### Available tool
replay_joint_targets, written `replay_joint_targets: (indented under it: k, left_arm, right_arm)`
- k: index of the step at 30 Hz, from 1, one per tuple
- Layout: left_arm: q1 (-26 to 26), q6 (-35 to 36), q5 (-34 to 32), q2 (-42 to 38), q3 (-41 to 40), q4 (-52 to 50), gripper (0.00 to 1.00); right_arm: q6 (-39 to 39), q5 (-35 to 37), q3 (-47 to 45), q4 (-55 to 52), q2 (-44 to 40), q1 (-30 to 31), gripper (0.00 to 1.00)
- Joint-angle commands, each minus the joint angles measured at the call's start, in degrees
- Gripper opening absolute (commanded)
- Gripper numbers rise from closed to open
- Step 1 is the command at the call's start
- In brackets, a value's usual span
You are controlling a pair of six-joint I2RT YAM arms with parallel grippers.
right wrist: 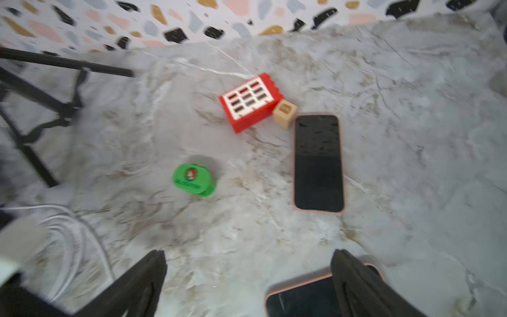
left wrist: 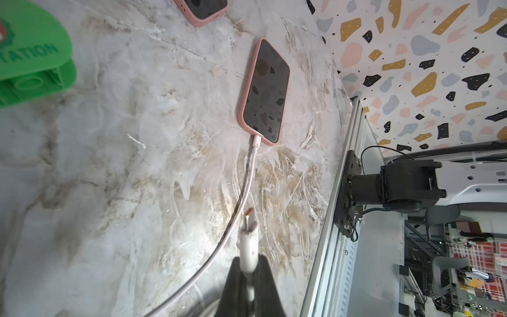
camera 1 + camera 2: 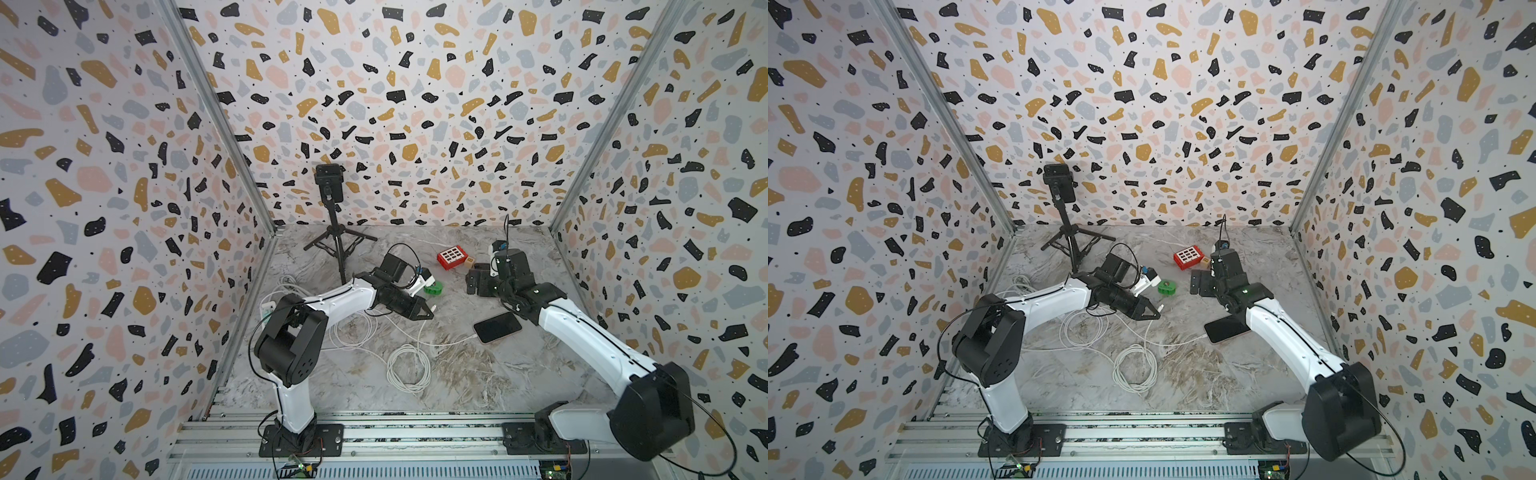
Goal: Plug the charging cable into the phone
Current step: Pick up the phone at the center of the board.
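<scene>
A phone (image 3: 497, 327) in a pink case lies screen up right of centre, and a white cable (image 2: 256, 141) is plugged into its end. A second pink-cased phone (image 1: 318, 163) lies farther back beside the blocks, mostly hidden under my right arm in both top views. My left gripper (image 3: 428, 312) (image 2: 249, 260) is shut on the white plug of a charging cable (image 2: 248, 241). Its metal tip points toward the nearer phone (image 2: 264, 92) from some way off. My right gripper (image 1: 248, 255) (image 3: 478, 282) hangs open above the table between the two phones, holding nothing.
A green toy (image 3: 432, 287) sits by my left wrist. A red block (image 3: 451, 257) and a tan cube (image 1: 285, 114) lie at the back. A camera tripod (image 3: 338, 245) stands back left. Loose white cable coils (image 3: 409, 368) lie in the middle.
</scene>
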Motion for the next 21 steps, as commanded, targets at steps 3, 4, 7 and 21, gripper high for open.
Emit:
replay_joint_targets:
  k: [3, 4, 7, 21]
  left_arm:
    - [-0.7, 1.1, -0.5, 1.5, 0.0, -0.7, 0.00]
    - [-0.8, 0.9, -0.3, 1.9, -0.1, -0.5, 0.00]
    - [-1.1, 0.7, 0.0, 2.7, -0.3, -0.1, 0.00]
    - [-1.3, 1.3, -0.2, 3.5, 0.6, -0.6, 0.00]
  right_arm:
    - [-4.7, -5.0, 6.8, -4.1, 8.5, -5.4, 1.00]
    - [-5.8, -5.4, 7.8, -4.1, 10.2, -6.1, 1.00]
    - [-8.4, -5.4, 10.8, -3.8, 15.5, -8.0, 1.00]
    - [-12.3, -7.2, 25.6, -3.2, 36.4, -10.9, 1.00]
